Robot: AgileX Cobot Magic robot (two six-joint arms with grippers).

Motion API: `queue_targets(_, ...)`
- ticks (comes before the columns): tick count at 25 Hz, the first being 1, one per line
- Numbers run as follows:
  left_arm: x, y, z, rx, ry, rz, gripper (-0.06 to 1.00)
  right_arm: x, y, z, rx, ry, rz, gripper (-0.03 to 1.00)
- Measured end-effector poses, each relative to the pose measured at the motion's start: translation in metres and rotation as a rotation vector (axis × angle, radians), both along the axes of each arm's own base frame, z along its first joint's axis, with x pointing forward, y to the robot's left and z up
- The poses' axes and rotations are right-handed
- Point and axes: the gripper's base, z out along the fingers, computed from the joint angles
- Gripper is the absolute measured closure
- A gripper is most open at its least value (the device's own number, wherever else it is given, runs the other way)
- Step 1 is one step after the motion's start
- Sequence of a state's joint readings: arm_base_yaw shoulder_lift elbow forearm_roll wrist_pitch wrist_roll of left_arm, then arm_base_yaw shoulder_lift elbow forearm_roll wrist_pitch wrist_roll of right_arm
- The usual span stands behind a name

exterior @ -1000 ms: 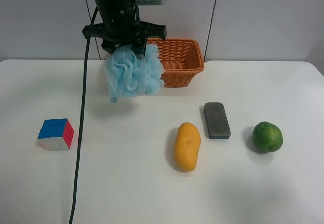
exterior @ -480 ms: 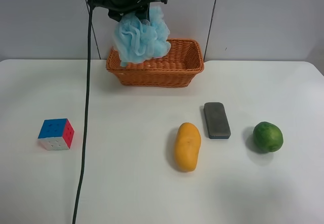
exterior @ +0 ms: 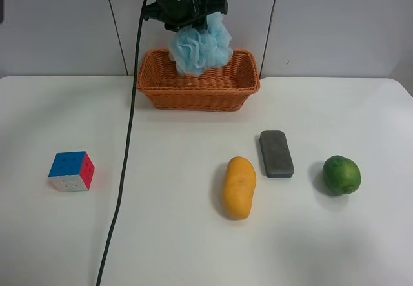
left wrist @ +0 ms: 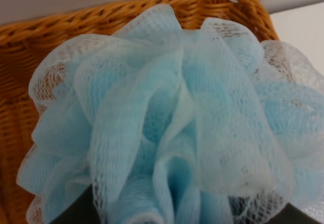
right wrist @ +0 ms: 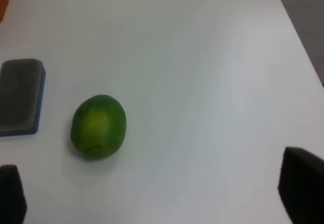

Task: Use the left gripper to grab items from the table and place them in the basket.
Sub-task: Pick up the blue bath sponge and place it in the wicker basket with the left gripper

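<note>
My left gripper (exterior: 191, 22) is shut on the fluffy light-blue pouf (exterior: 201, 48) and holds it in the air above the orange-brown wicker basket (exterior: 193, 97). In the left wrist view the pouf (left wrist: 167, 118) fills the frame with the basket's wall (left wrist: 30, 37) behind it. On the white table (exterior: 161, 234) lie the puzzle cube (exterior: 71, 170), the mango (exterior: 239, 186), the dark grey block (exterior: 276, 153) and the round green fruit (exterior: 341, 174). My right gripper (right wrist: 154, 198) is open and empty, hanging in front of the green fruit (right wrist: 98, 127) and the block (right wrist: 19, 95).
A black cable (exterior: 122, 170) hangs from the left arm down across the table between the cube and the mango. The table's edge (right wrist: 298, 27) runs well away from the green fruit on its outer side.
My left gripper has carried the pouf up from beside the basket's left end and then to the right, so it now hangs over the basket's middle. The other items have not moved.
</note>
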State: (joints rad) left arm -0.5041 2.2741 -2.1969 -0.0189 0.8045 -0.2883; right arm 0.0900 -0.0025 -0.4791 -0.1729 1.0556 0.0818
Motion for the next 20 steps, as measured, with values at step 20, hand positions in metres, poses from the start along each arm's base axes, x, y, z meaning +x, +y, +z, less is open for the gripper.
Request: queue_targets(20, 0.021, -0.011, -0.070, 0.015, 0.027, 0.002, 0.24, 0.000, 0.000, 0.000, 0.000, 0.000, 0.000, -0.02)
